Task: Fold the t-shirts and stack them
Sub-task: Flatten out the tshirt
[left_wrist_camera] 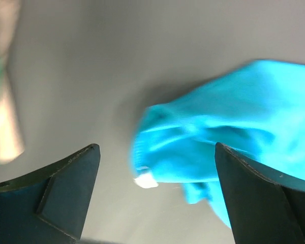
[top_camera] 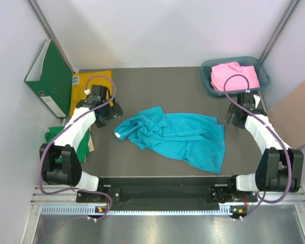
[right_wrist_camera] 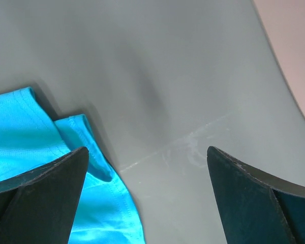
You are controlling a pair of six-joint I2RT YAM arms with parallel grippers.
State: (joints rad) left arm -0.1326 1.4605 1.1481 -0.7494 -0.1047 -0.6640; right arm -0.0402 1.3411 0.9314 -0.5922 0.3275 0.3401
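A turquoise t-shirt [top_camera: 173, 137] lies crumpled across the middle of the dark table. Its white label [left_wrist_camera: 146, 179] and bunched left end [left_wrist_camera: 208, 142] show in the left wrist view. My left gripper [top_camera: 108, 113] [left_wrist_camera: 156, 146] hovers at that left end, open, with nothing between its fingers. My right gripper [top_camera: 236, 117] [right_wrist_camera: 148, 149] stands open off the shirt's right edge [right_wrist_camera: 25, 132], over bare table. A pink t-shirt [top_camera: 234, 75] sits in the blue bin. A green t-shirt [top_camera: 53, 134] lies at the left edge, partly hidden by the left arm.
A green binder [top_camera: 51, 76] leans on the left wall beside a yellow envelope [top_camera: 89, 86]. The blue bin [top_camera: 262, 76] stands at the back right. A brown cardboard sheet [top_camera: 295, 114] leans off the table's right side.
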